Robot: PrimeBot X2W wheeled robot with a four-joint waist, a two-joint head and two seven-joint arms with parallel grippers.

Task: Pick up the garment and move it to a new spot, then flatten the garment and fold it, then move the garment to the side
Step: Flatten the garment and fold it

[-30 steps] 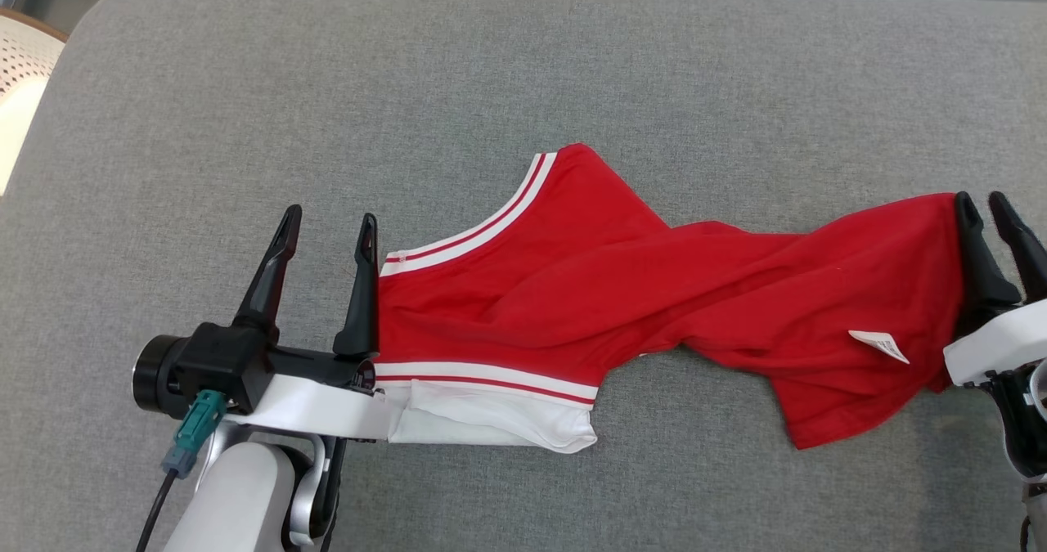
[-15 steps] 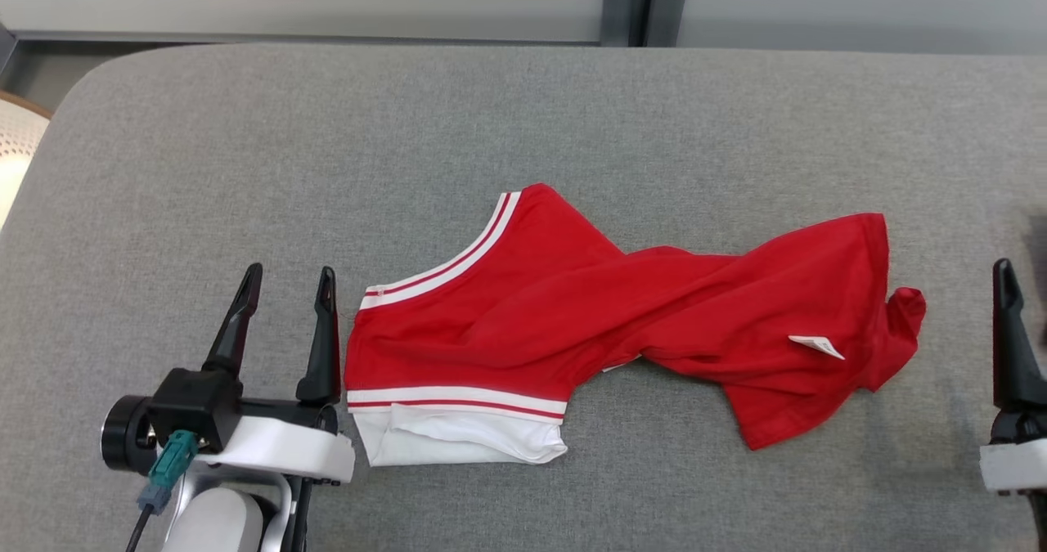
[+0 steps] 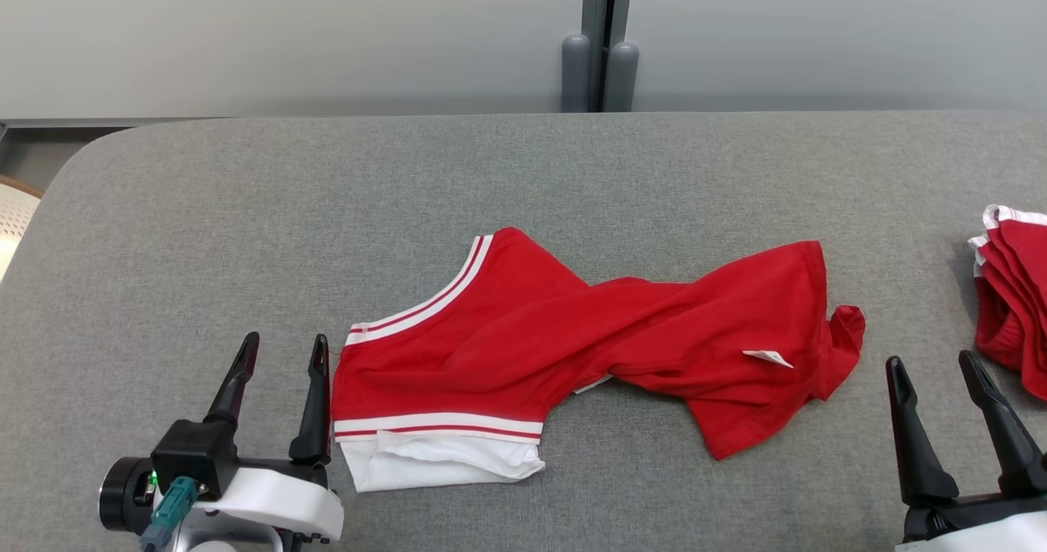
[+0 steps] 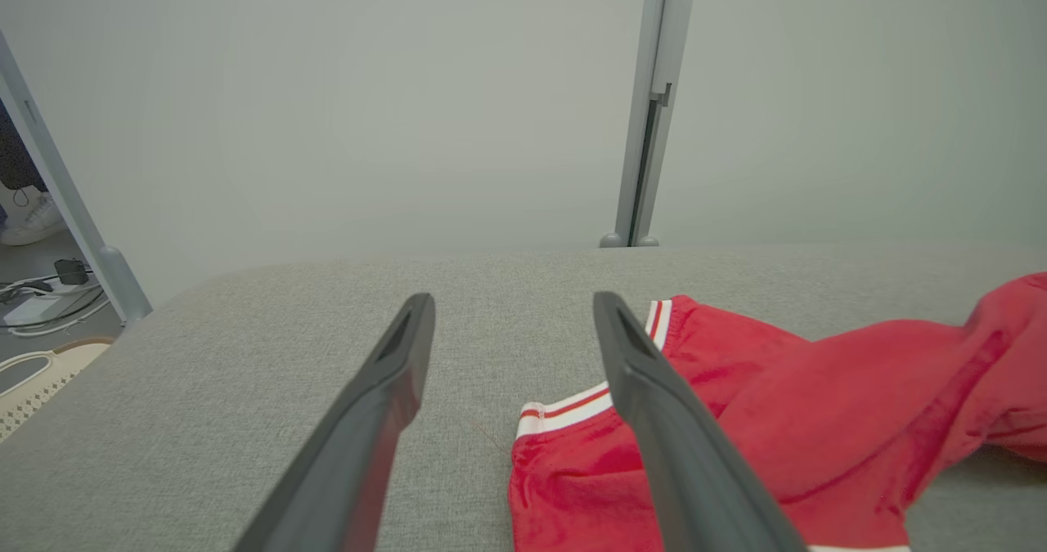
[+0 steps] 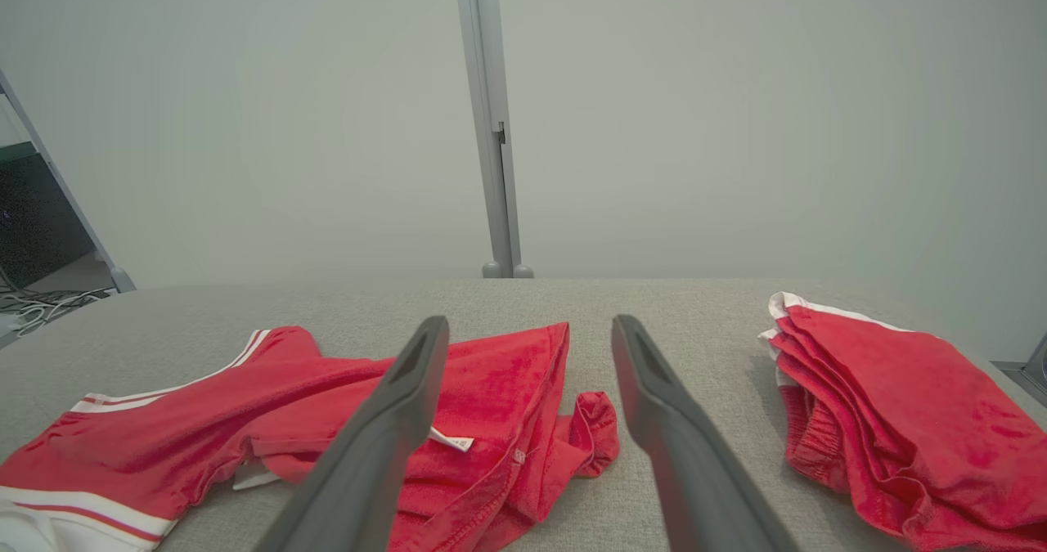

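The garment (image 3: 572, 331) is a red shirt with white-striped trim, lying twisted and wrinkled across the middle of the grey padded table (image 3: 327, 192); a small white label shows near its right end. It also shows as the garment (image 4: 818, 405) in the left wrist view and the garment (image 5: 327, 421) in the right wrist view. My left gripper (image 3: 280, 354) stands open just left of the striped sleeve, holding nothing. My right gripper (image 3: 932, 370) is open to the right of the bunched hem, apart from the cloth.
A stack of folded red garments (image 3: 1010, 290) lies at the table's right edge, also visible as the stack (image 5: 891, 405) in the right wrist view. A grey wall with a vertical post (image 3: 601, 37) runs behind the table. A pale perforated basket (image 3: 12, 225) sits off the left edge.
My right gripper has let go of the garment's right end, opened and drawn back to the lower right; the hem dropped into a bunch. The head camera has tilted up, shifting the whole picture down.
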